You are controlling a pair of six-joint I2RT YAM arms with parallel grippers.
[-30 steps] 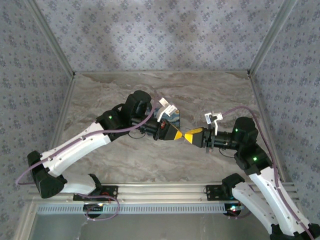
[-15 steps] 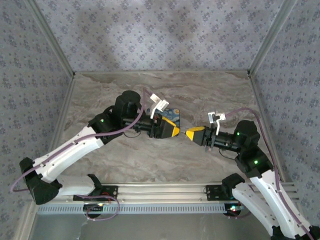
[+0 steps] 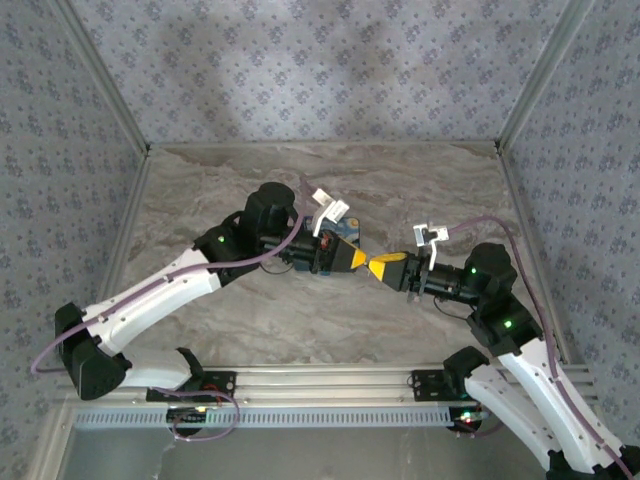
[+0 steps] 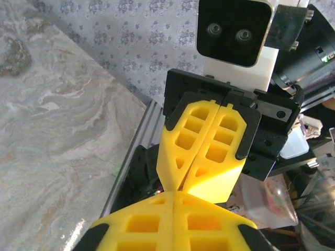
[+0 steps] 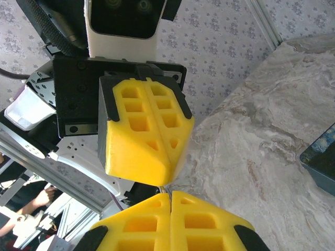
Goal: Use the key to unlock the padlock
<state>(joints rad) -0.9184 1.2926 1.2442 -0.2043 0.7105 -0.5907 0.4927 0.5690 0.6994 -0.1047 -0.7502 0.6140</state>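
Left fingers (image 3: pixel 350 260): pressed flat together, no gap at the seam; raised above the bench (image 3: pixel 440 190); tips touching the tips of the opposite pair.
Right fingers (image 3: pixel 390 268): likewise pressed together; aimed nose to nose at the left pair.
Item between tips: a thin pale sliver (image 5: pixel 166 189) runs from the left tips into the seam of the right pair; possibly the key; too small to confirm.
Padlock, location: cannot be made out; too small or hidden.
Blue tin: lying on the bench, just behind the left fingers; apart from them as far as can be told.
Handling, padlock: judged light, rigid, smooth metal, apt to slip or twist in a pinch; best held across the flat faces of the body, shackle and keyhole left free.
Handling, key: judged thin and stiff; best held by the head, blade clear; alignment leaves little margin.
Count: two arms; two pairs of yellow fingers; one blue tin; one sliver; padlock and key not countable with certainty.
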